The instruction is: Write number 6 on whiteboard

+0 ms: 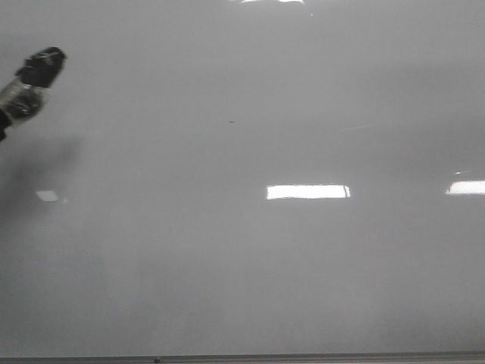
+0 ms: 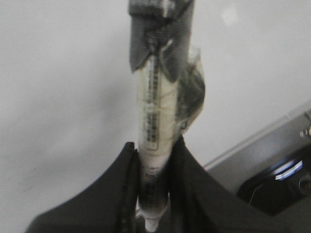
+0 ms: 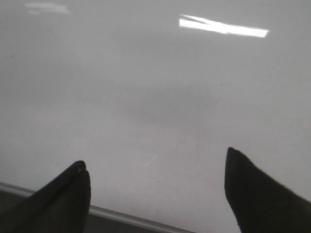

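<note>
The left gripper (image 2: 153, 160) is clamped on a marker (image 2: 158, 126), its two dark fingers (image 2: 114, 194) pressing the pale barrel from either side. The barrel is wrapped in clear tape and its far end is bound in dark tape; the writing tip itself cannot be made out. The marker's long axis lies slanted across the grip, its dark-wrapped end raised away from the whiteboard (image 1: 242, 265).

In the front view that dark-wrapped end pokes in at the upper left of the board, slanted up and to the right, with a soft shadow on the surface below it; whether the tip touches the board I cannot tell. The board's open middle lies to the right of it and lower, so the left arm is the one placed to write, and the stroke would likely need to start with a move rightward onto that blank area. No number 6 is on the board yet; only a tiny dark speck (image 1: 231, 121) and bright light reflections show.

The right gripper (image 3: 158, 189) hangs spread wide and empty near the board's lower edge (image 3: 121, 216).

Only the left wrist view shows the grip on the barrel; only the front view shows where the marker sits on the board.
</note>
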Tool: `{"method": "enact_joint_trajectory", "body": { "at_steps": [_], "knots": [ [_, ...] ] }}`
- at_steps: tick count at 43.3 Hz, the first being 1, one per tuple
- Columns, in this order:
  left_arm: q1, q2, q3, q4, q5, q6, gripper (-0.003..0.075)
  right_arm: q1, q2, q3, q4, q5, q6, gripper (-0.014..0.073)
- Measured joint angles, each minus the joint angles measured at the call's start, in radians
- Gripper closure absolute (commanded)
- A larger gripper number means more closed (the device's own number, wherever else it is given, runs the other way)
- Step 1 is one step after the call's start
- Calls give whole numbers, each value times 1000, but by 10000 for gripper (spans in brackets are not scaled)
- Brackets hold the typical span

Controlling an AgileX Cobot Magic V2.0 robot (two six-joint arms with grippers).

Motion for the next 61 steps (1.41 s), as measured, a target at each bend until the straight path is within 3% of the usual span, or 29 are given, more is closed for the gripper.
{"method": "enact_joint_trajectory", "body": {
  "at_steps": [8, 15, 22, 31, 40, 43, 56, 61],
  "knots": [
    [-243, 0, -27, 24, 80, 215, 741, 197, 160, -81, 66, 77, -160, 1],
    [-411, 0, -28, 79, 80, 253, 741, 405, 295, -151, 110, 88, -268, 1],
    [-513, 0, -28, 95, 43, 259, 741, 576, 420, -216, 120, 39, -321, 1],
    [-587, 0, -28, 95, -15, 261, 741, 658, 544, -287, 120, -29, -327, 1],
    [-594, 0, -28, 77, -46, 261, 741, 679, 604, -332, 120, -38, -327, 20],
    [-594, 0, -28, 73, -62, 261, 741, 683, 615, -337, 120, -38, -328, 85],
    [-594, 0, -28, 69, -84, 267, 740, 683, 620, -339, 120, 1, -328, 561],
    [-596, 0, -28, 75, -84, 269, 736, 683, 620, -341, 120, 7, -334, 669]
  ]
}}
